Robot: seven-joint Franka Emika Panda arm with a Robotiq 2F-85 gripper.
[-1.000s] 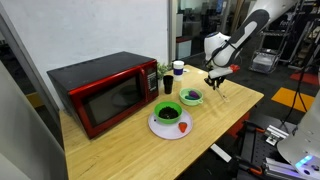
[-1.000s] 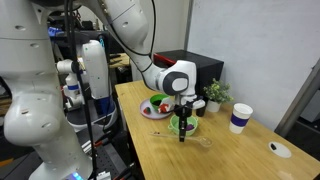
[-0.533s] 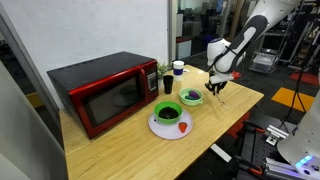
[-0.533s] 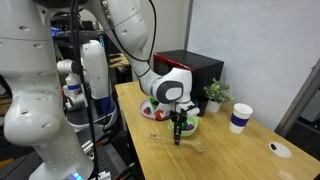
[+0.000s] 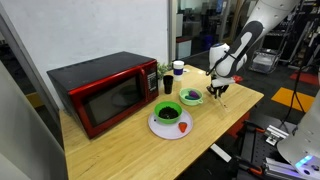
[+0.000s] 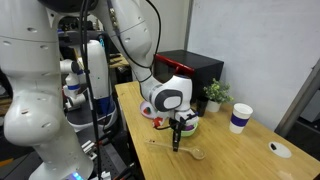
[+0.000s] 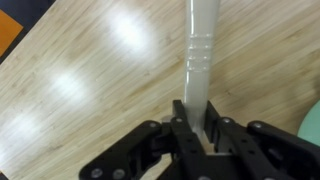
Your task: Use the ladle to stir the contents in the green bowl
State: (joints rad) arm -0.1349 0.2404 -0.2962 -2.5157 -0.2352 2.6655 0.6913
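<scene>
**Setting the ladle down**

The ladle [image 7: 198,60] is held low over the wooden table [image 7: 70,80], its handle running toward 12 o'clock from the gripper [image 7: 196,128]. The jaws are narrowed to handle width and appear to be pinching it. Lower it level and avoid twisting. In an exterior view, the green bowl [image 5: 192,97] is sitting at the gripper's 9 o'clock. The plate [image 5: 170,135] and red microwave [image 5: 100,92] are standing beyond, not obstructing.

ladle [image 7: 200,60] over table [image 7: 80,80] | bowl [image 5: 191,97] beside plate [image 5: 157,128] | plate beside microwave [image 5: 100,92]
</scene>
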